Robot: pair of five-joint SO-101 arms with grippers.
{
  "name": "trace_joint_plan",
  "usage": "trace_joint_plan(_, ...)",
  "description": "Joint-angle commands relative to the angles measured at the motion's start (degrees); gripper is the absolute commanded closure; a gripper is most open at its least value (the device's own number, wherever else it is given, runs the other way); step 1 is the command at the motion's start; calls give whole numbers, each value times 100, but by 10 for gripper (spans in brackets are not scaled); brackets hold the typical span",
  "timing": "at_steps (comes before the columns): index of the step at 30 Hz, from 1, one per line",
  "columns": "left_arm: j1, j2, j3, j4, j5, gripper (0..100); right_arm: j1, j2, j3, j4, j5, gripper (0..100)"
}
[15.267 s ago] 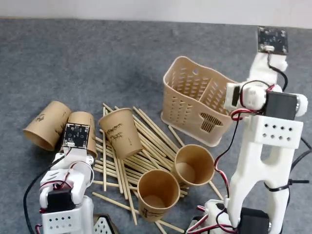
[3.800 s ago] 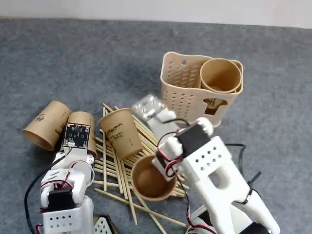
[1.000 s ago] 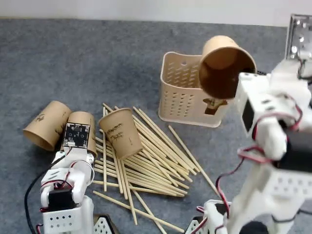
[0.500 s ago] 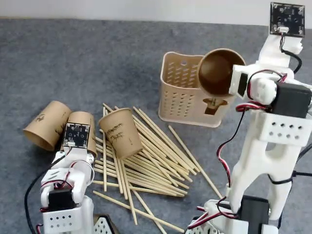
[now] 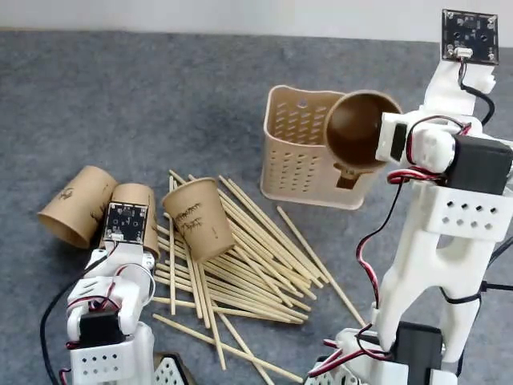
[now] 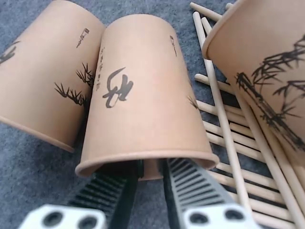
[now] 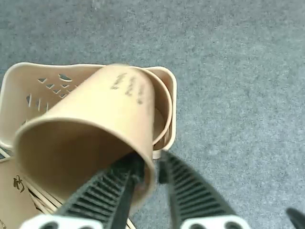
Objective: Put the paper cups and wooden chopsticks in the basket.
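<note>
Chopsticks (image 5: 248,265) lay heaped on the counter (image 5: 160,96) in the high view, one cup (image 5: 199,216) resting on them and two lying cups (image 5: 78,204) beside; a tilted cup (image 5: 358,128) hung over the basket (image 5: 300,152). Left wrist view: the left tool (image 6: 148,183) sat pressed nearly together at the rim of one of the lying cups. Right wrist view: the right tool (image 7: 145,179) pinched the tilted cup's rim above the basket, where another cup (image 7: 162,112) nested.

White arms (image 5: 437,241) carry black servos (image 5: 478,164), red-black wiring (image 5: 370,241), and seemingly camera boards (image 5: 469,36).
</note>
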Motion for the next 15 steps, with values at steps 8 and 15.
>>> trace_joint_plan(8, -57, -48, -31, -62, 9, 926, 13, -13, -22, -875, -35, 868)
trace_joint_plan(15, -57, -48, -31, -62, 9, 926, 13, 48, 48, -1534, -352, 868)
